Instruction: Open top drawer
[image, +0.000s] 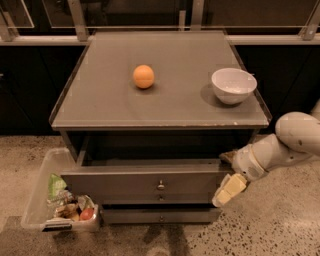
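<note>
Three grey drawers sit stacked under the table (165, 107), and the top drawer (125, 184) is the widest of them. Its front stands out from the frame, with a dark gap above it, so it looks partly drawn out.

The gripper (228, 184) is at the right end of that front panel, touching or just beside its corner. It is wide open. The small round knob (161, 185) at the panel's centre lies well apart from the gripper, to the left in the camera view. The panel's long axis runs left to right, so any pull has to come straight out toward the camera, square to that axis.

The white arm (295, 135) comes in from the right edge, bent downward, with its wrist angled in toward the drawer's corner.

On the table stand an orange ball (143, 76) and a white bowl (233, 85) (neither is near the arm). A clear bin (37, 197) of odds and ends sits on the floor by the left side.
</note>
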